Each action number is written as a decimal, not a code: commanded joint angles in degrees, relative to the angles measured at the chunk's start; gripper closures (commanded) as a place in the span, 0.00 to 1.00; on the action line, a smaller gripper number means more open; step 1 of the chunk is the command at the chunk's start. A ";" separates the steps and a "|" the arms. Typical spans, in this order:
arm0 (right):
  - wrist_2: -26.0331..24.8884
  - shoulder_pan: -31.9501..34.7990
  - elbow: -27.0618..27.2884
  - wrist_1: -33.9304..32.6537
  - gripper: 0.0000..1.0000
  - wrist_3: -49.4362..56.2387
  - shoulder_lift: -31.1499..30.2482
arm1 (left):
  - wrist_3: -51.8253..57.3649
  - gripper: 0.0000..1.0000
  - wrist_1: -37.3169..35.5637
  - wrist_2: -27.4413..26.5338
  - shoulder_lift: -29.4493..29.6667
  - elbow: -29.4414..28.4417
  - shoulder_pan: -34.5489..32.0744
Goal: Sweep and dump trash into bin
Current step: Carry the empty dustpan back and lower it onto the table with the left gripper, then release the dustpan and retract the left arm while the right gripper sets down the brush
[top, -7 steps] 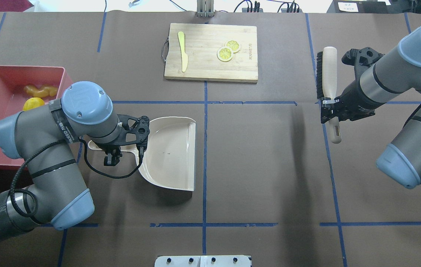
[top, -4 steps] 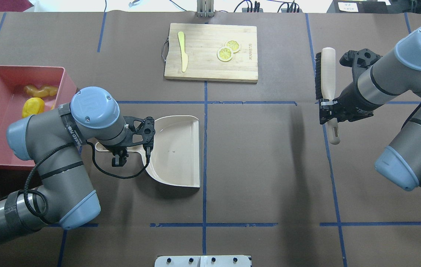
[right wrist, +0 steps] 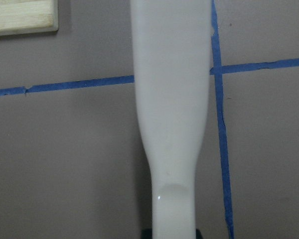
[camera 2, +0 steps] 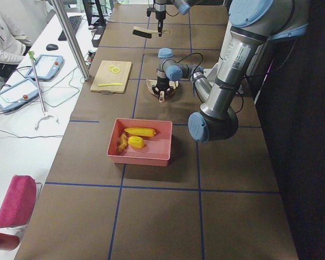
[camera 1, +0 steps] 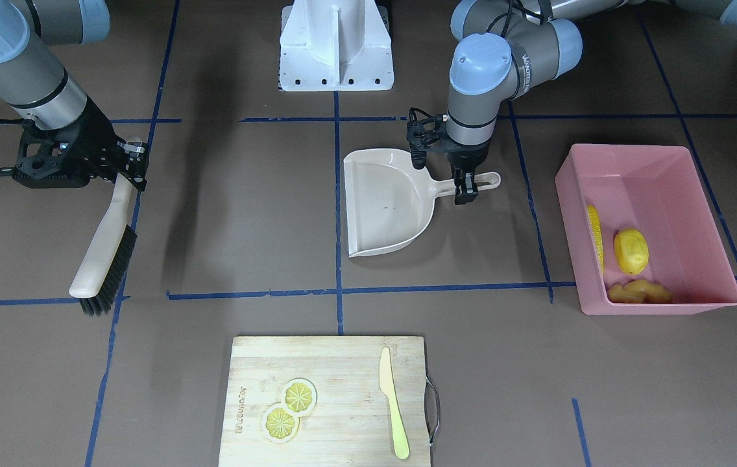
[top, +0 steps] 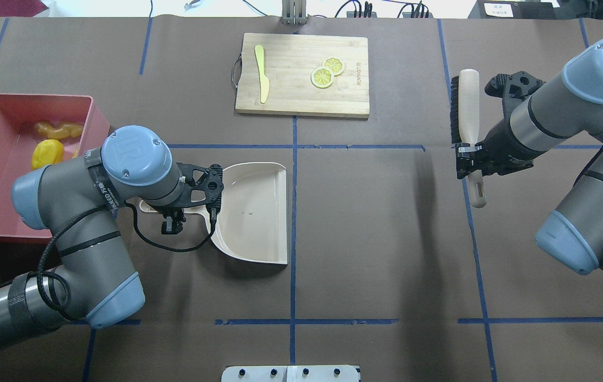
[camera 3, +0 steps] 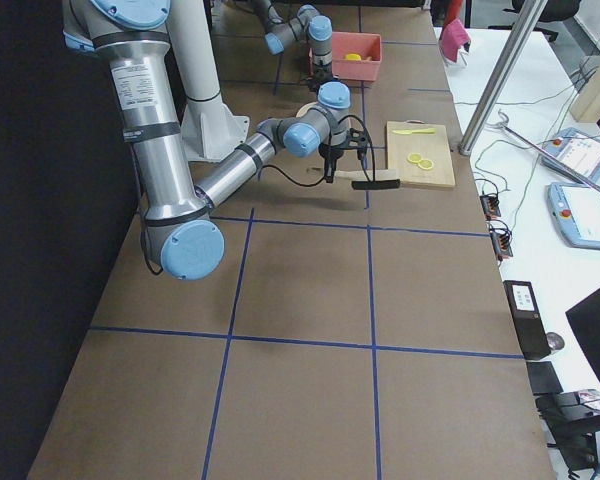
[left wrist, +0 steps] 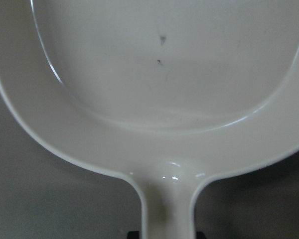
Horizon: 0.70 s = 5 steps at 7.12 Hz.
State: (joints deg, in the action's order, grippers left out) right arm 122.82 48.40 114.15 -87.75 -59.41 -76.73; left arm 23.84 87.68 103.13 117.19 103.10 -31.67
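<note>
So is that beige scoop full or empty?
Empty: the dustpan is bare inside but for tiny dark specks. The corn cob, yellow lump and ginger piece lie in the pink bin.

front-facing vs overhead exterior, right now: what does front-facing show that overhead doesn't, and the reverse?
Front-facing only: the corn cob lying along the bin's wall; overhead, the left arm covers that spot.
Overhead only: cables past the table's far edge.
Both: left pincer opening at the dustpan's handle, right pincer holding the brush, rounded lump and ginger piece in the bin, cutting board with knife and lemon slices.
</note>
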 commanded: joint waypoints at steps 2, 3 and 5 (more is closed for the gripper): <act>0.05 -0.06 -0.33 0.29 1.00 0.35 0.00 | 2.00 0.00 0.04 -2.58 -0.04 2.53 -1.54; 0.14 0.03 -1.03 0.29 1.00 0.87 -0.09 | 6.87 0.00 -0.75 -2.32 -0.82 6.63 -5.99; 0.84 0.29 -1.74 0.29 0.98 0.88 -1.92 | 8.15 0.00 -0.84 -1.61 -5.56 9.22 -13.99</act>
State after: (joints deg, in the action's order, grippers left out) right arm 123.15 48.49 112.65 -87.45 -58.61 -77.31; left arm 31.01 86.95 101.19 113.75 110.95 -40.61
